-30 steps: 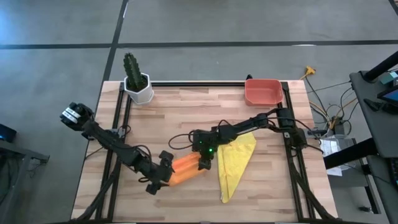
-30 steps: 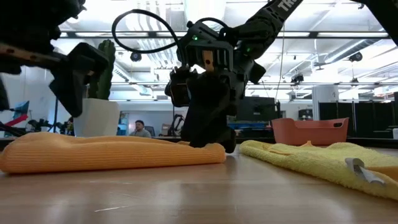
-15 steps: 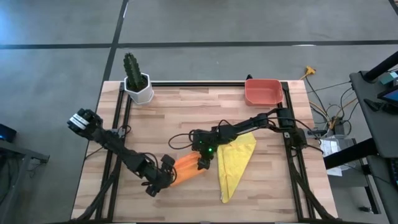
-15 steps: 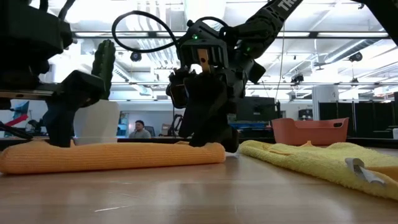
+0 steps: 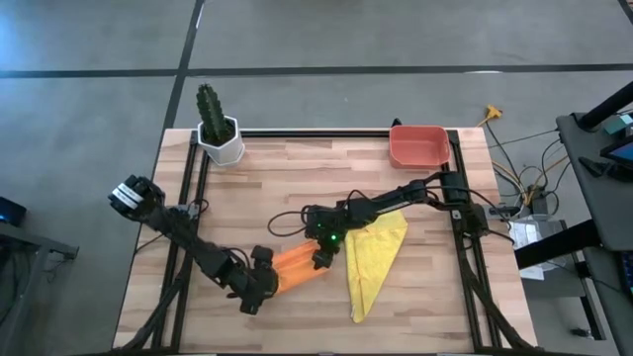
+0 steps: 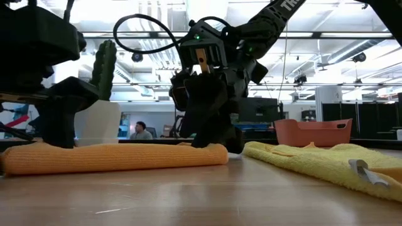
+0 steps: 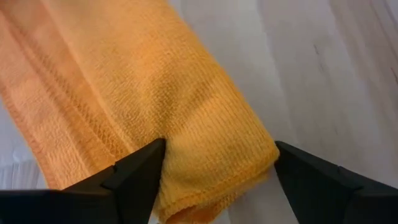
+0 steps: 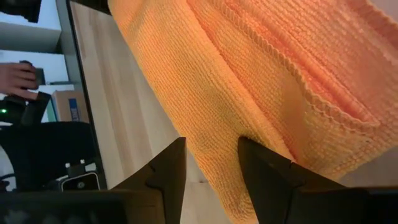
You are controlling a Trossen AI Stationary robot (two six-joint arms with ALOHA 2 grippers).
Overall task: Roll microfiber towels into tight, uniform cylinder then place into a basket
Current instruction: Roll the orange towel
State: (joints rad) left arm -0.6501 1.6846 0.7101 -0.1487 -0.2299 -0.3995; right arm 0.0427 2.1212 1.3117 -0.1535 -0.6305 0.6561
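The rolled orange towel (image 5: 297, 267) lies near the bench's (image 5: 297, 178) front edge; the left end effector (image 5: 259, 287) straddles one end, fingers wide; the right end effector (image 5: 322, 255) straddles the other end.

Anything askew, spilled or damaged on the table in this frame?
Nothing spilled or damaged. The bright yellow microfiber towel lies unrolled in a loose, crumpled triangle beside the rolled orange microfiber towel, which both grippers straddle at its ends. The salmon-red plastic basket holds no towel.
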